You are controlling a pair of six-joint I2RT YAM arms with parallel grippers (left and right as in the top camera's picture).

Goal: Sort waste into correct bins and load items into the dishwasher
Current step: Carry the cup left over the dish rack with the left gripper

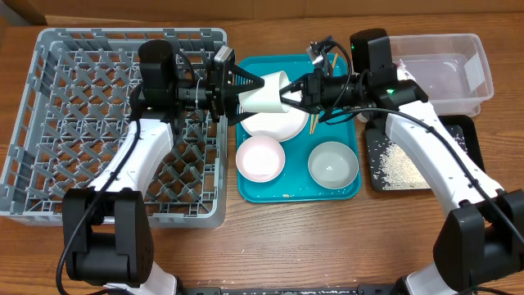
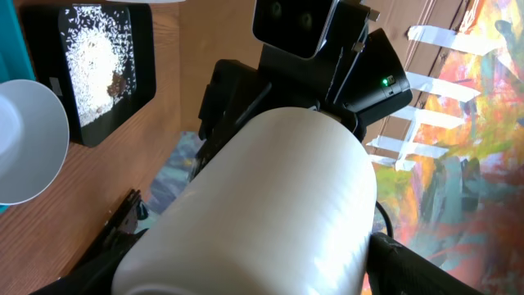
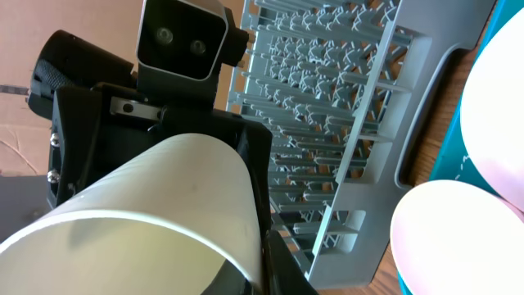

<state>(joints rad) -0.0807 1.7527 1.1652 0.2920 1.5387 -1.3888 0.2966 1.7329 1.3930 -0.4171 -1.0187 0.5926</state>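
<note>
Overhead view: the dish rack (image 1: 49, 164) held no dishes, so loading had not begun. A pale pinkish-white bowl, a pale grey-green bowl, a round white dish (image 1: 274, 124) and the chopsticks (image 1: 313, 123) lay on the teal tray (image 1: 299, 190). The rice (image 1: 397, 164) lay in the black tray (image 1: 458, 135), so that part of the waste sorting appeared done; the contents of the clear tub (image 1: 442, 78) could not be made out. The small white cup (image 1: 266, 97) was suspended above the teal tray, just beside the rack's right wall, between the left gripper (image 1: 246, 86) and the right gripper (image 1: 299, 90). This was judged to be a handover toward the rack. Left wrist view: the cup filled the frame as a smooth, matte white cylinder. The left fingers (image 2: 123, 238) sat closed against its opposite sides. The brown lump (image 2: 119, 82) rested among the rice. Right wrist view: the cup's open rim faced the camera, thin-walled and unmarked. One right finger (image 3: 278, 266) showed at the rim, and that gripper was closed.
</note>
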